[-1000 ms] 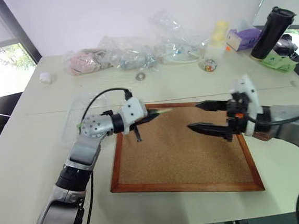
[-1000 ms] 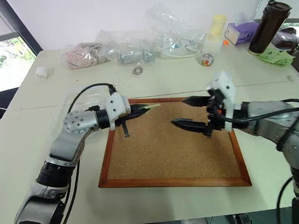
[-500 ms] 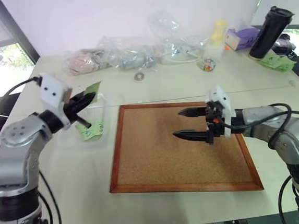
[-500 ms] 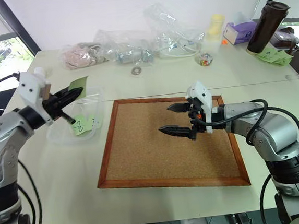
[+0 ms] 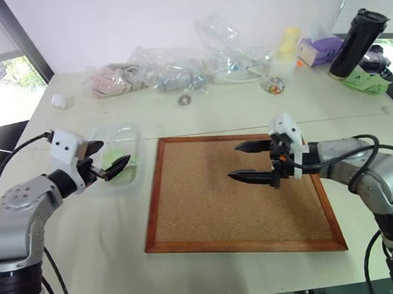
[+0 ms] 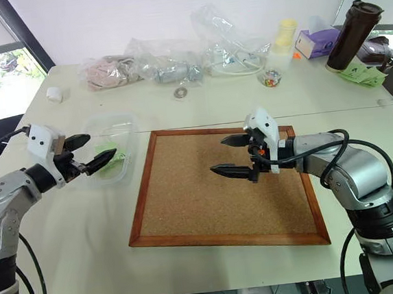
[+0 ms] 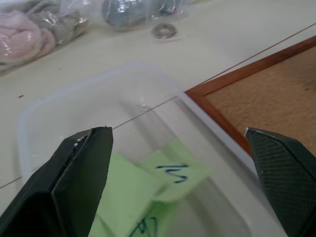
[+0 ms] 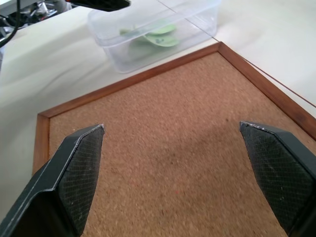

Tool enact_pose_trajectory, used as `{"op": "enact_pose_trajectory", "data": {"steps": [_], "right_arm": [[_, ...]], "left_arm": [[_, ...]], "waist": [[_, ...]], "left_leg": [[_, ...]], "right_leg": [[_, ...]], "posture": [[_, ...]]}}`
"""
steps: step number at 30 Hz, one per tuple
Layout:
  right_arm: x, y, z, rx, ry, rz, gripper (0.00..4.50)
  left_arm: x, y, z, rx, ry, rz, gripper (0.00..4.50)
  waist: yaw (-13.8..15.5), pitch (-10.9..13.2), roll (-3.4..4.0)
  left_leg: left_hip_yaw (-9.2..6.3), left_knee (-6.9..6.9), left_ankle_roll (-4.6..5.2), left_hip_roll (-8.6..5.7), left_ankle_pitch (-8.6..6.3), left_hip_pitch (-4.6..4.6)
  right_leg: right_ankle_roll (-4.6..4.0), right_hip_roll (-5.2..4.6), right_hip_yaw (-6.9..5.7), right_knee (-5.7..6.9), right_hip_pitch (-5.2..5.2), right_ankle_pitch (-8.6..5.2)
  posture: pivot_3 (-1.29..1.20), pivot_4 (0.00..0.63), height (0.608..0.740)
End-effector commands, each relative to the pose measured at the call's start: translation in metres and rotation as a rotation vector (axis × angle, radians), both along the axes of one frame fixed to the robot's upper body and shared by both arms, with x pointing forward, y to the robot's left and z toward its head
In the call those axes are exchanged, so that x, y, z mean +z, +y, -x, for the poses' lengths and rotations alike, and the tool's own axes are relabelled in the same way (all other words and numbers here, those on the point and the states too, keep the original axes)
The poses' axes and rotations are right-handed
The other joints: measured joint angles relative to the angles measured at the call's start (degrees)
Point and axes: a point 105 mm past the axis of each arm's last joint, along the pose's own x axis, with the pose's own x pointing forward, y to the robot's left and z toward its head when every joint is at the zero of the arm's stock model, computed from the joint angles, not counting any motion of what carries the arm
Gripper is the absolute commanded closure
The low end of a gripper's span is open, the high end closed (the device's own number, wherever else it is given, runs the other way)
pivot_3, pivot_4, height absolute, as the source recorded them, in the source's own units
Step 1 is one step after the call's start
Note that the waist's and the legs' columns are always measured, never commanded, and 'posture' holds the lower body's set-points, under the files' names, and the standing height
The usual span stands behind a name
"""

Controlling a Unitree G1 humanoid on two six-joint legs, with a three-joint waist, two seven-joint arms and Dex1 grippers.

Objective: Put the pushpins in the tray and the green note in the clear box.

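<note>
Black fingers of the left claw [image 5: 109,165] stand spread wide and hold nothing, poised just over the near end of the clear box [image 5: 117,134]. Inside that box lie green notes [image 7: 175,173] with dark scribbles, overlapping one another on its floor; which one is the task's note I cannot tell. The box sits on the pale counter [image 5: 200,112], just beside the left edge of the corkboard [image 5: 235,198]. Over the middle of that board hangs the right claw [image 5: 251,161], its two fingers also spread apart and empty, pointing toward the box. At the far side of the counter lie crinkled plastic bags [image 5: 169,70], a pale yellow bottle [image 5: 284,50], a purple tissue box [image 5: 320,49] and a dark flask [image 5: 358,42].
</note>
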Motion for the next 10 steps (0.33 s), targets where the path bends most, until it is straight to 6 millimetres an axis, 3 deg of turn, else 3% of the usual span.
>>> {"op": "enact_pose_trajectory", "data": {"steps": [1, 5, 10], "right_arm": [[0.016, -0.009, 0.002, -0.029, -0.072, 0.007, 0.00], [0.021, -0.019, 0.008, -0.049, -0.075, 0.021, 0.00], [0.027, -0.029, 0.019, -0.068, -0.072, 0.029, 0.00]], "left_arm": [[0.035, -0.019, 0.011, -0.129, -0.083, -0.007, 0.05], [0.042, -0.039, 0.022, -0.233, -0.075, -0.004, 0.05], [0.034, -0.064, 0.049, -0.422, 0.007, -0.031, 0.05]], "waist": [[0.0, 0.0, 0.00], [0.0, 0.0, 0.02], [-0.2, 0.0, 0.03]], "left_leg": [[0.00, 0.01, 0.00, 0.00, 0.00, 0.00], [0.01, -0.01, 0.01, -0.02, 0.00, 0.01], [0.02, -0.05, 0.00, 0.01, 0.00, 0.02]], "right_leg": [[0.00, -0.01, 0.01, 0.00, 0.00, 0.00], [0.00, -0.02, 0.02, -0.02, 0.02, 0.00], [0.00, 0.00, 0.04, -0.02, 0.01, 0.00]], "posture": [[0.00, 0.150, 0.740], [0.00, 0.150, 0.740], [0.00, 0.150, 0.740]]}}
